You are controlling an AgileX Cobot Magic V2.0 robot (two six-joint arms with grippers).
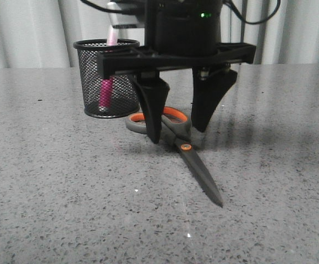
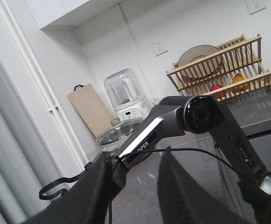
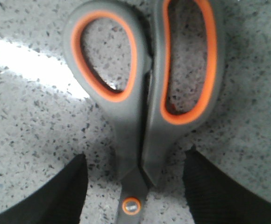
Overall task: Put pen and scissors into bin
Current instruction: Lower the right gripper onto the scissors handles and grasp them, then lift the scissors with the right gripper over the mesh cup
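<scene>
Scissors [image 1: 182,144] lay flat on the grey speckled surface [image 1: 55,192], just in front of the bin [image 1: 106,77], handles toward it and closed blades pointing away from it toward the camera. Over them hung the right end effector [image 1: 177,131], its two dark fingers [image 1: 153,113] spread wide and straddling the shank between the handles and the orange pivot; its wrist view showed a finger on each side of the scissors with clear gaps, so it was open and not gripping yet. The bin stood upright behind the handles. Inside it, the pen [image 1: 106,91] leaned upright, its pink body visible through the mesh and its pale cap poking above the rim.

By these views, half the job was done: the pen was in the bin. The scissors remained to be grasped, lifted and dropped in.

The left end effector [image 2: 138,186] was raised away from the surface, its camera looking at a kitchen wall; its fingers stood apart with nothing between them.
</scene>
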